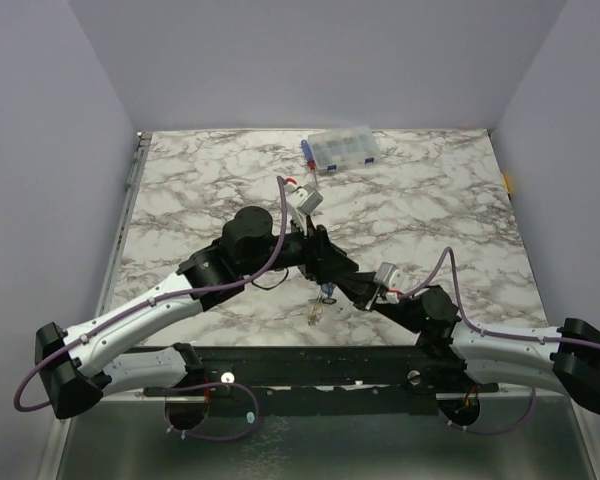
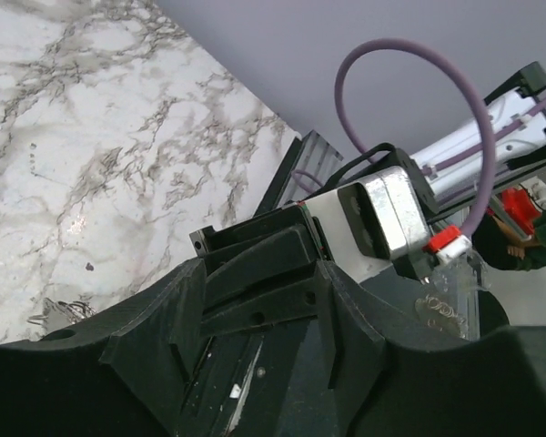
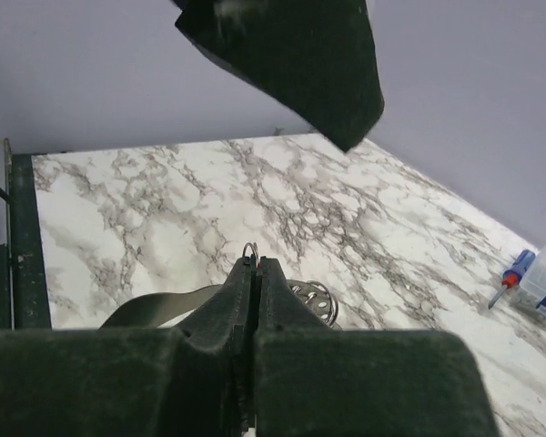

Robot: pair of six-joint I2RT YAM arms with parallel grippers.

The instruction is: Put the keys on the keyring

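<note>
Right end effector [image 3: 251, 264] is squeezing fully closed on the keyring [image 3: 248, 248], just a thin silver loop poking past its tips, near the middle of the marble tabletop [image 1: 430, 200]. Left end effector [image 1: 318, 248] is hovering right beside it, jaws parted, gripping nothing. Blue patches on the clear compartment box [image 1: 342, 148] are looking too small to read.

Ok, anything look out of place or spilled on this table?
Nothing spilled or damaged. Only the clear box sits skewed at the far edge of the table, a blue-and-red tool lying loose beside it.
</note>
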